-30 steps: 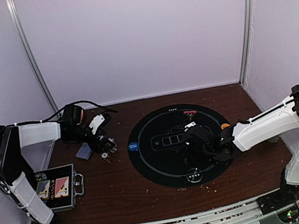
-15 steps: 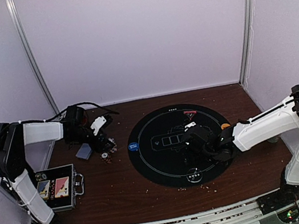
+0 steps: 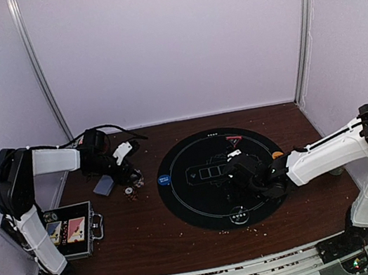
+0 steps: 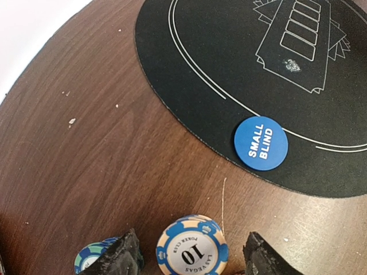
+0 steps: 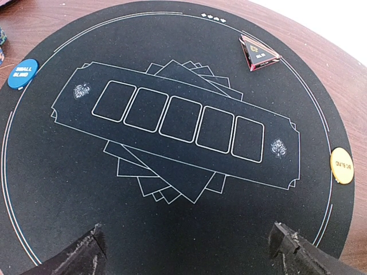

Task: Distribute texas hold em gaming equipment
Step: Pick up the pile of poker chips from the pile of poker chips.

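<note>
In the left wrist view a short stack of poker chips (image 4: pixel 192 253), its top chip blue and cream and marked 10, stands on the brown table. My left gripper (image 4: pixel 192 240) straddles the stack, open, with a gap showing on each side. A teal chip (image 4: pixel 89 260) peeks out beside the left finger. The blue Small Blind button (image 4: pixel 261 143) lies on the edge of the black mat (image 4: pixel 229 63). My right gripper (image 5: pixel 188 235) hovers open over the mat with nothing between its fingers. A red-triangle marker (image 5: pixel 259 54) and an orange button (image 5: pixel 342 165) sit on the mat's rim.
From above, a grey-blue card (image 3: pixel 103 186) lies left of my left gripper (image 3: pixel 130 177). A black case (image 3: pixel 72 232) with two card packs sits at the near left. A silvery button (image 3: pixel 239 216) rests on the mat's near edge. White walls enclose the table.
My left gripper's jaws have narrowed around the chip stack, and the left arm's elbow has shifted slightly. The right arm has not moved.
</note>
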Motion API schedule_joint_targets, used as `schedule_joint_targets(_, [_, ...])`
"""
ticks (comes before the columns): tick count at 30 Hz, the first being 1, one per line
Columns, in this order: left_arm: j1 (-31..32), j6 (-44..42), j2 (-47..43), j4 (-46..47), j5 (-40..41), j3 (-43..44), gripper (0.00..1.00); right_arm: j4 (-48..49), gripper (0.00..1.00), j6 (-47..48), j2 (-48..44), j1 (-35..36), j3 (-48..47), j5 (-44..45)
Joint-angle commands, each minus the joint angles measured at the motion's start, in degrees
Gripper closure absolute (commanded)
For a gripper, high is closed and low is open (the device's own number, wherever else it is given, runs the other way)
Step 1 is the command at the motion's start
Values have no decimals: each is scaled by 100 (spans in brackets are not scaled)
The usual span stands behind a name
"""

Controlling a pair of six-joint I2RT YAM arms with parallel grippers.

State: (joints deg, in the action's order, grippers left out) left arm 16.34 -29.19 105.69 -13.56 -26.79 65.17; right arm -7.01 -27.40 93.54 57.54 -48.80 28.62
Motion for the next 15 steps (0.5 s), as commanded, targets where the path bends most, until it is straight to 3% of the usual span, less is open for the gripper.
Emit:
schedule_joint_targets(1, [-13,-4,98,91,7,145,34,35,0,-64,-63,51,38,178])
schedule_joint_targets(15, [-10,-4,205,21,112,211,41,28,0,-73,-77,49,46,188])
